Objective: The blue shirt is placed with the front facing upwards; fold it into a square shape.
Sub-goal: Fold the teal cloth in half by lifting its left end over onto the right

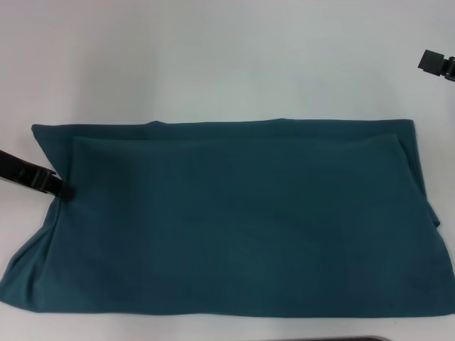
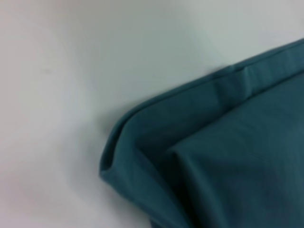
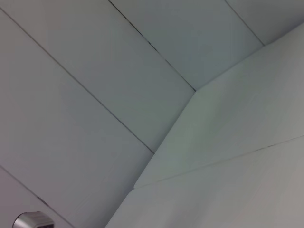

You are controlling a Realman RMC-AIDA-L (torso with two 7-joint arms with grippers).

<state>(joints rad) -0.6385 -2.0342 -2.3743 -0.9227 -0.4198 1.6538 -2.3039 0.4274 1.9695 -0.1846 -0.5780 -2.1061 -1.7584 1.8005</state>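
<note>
head view: the blue shirt (image 1: 234, 220) is lying across the middle and lower part of the frame on the white table (image 1: 213, 57), already doubled into a wide rectangle with plain teal showing on top; an upper layer's edge is running just inside the top and left borders. the left gripper (image 1: 60, 189) is reaching in from the left edge of the frame, its tip sitting at the shirt's left edge, touching or just over the cloth. whether its fingers are spread or pinching the fabric, i cannot tell. the right gripper (image 1: 435, 62) is showing only as a dark piece at the upper right edge, well apart from the shirt; its fingers are not readable either.

left wrist view: a rounded, layered corner of the shirt (image 2: 209, 152) is filling the lower right, bare table beside it.

judgement: the lengthwise fold looks done; the crosswise fold is in hand. the next move calls for a firm pinch through all layers at the left end, then carrying it over onto the right end, edges aligned.

writing: none is showing; no lettering or label in any view.
</note>
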